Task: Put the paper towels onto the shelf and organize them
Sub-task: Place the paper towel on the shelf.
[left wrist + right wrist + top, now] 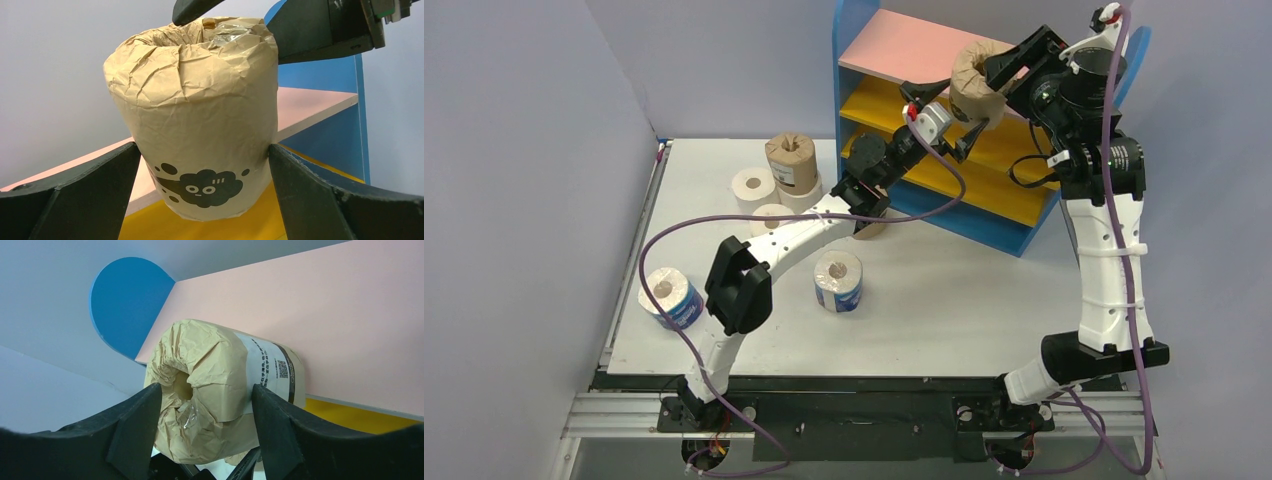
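Observation:
A brown-paper-wrapped paper towel roll hangs in the air at the front edge of the shelf's pink top board. In the left wrist view the roll stands upright, cloud logo facing me. My left gripper is spread wide with a finger touching each side of it. My right gripper straddles the roll's wall from the side. One finger is at the core hole, the other at the label's edge, and the jaws stand apart. In the overhead view the left gripper is under the roll and the right gripper beside it.
On the white table a brown roll sits on top of white rolls. Two blue-and-white rolls stand nearer the front. Another brown roll is half hidden under the left arm. The shelf's yellow boards lie below.

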### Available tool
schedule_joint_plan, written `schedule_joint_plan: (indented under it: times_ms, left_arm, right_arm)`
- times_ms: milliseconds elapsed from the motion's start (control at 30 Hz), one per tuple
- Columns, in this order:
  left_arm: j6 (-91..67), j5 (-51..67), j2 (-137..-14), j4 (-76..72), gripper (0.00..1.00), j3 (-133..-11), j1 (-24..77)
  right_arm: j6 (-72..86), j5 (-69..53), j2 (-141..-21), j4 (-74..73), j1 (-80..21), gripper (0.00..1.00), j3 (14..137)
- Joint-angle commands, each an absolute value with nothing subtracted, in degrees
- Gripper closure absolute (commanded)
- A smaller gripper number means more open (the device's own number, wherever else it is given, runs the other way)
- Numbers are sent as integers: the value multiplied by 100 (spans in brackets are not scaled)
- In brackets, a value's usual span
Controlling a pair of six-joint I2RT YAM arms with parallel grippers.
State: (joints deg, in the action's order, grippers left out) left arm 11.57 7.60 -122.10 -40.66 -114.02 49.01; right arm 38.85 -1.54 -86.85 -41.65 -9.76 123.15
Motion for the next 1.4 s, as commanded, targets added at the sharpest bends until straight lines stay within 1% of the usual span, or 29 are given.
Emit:
schedule_joint_plan:
  times_ms: [0, 33, 200, 333, 533, 733, 867, 1033, 1367]
  left_arm:
    - [1094, 752, -12279, -4216, 2, -11820, 4904]
    - [1091, 724, -12289, -4217, 4, -11829, 4904]
    - [1079, 615, -12351, -4218, 5, -11958, 4904]
    - [1005, 477, -12533, -4143, 7, -12210, 4889]
    - [860, 310, -12725, -4036, 10, -12549, 4881]
    - [769, 219, -12870, -3965, 12, -12847, 4854]
    - [667, 207, -12924, -3987, 12, -12948, 4805]
    - [438, 174, -13056, -4053, 12, -13201, 4690]
    - [197, 221, -13297, -4237, 12, -13346, 4607]
  right_arm:
    - [4054, -380, -8451, -3788, -925, 37, 12207]
    - [4066, -366, -8436, -3779, -920, 35, 12155]
    - [4233, -357, -8152, -3529, -885, 27, 11790]
    - [4344, -470, -8025, -3428, -888, 25, 11652]
    - [4364, -397, -7732, -3346, -888, 25, 11359]
    - [4374, -227, -7275, -3219, -887, 24, 10900]
    - [4485, 67, -6809, -2835, -895, 26, 10198]
    - [4663, 425, -6113, -2101, -896, 27, 8942]
    - [4591, 628, -6136, -1818, -900, 28, 8648]
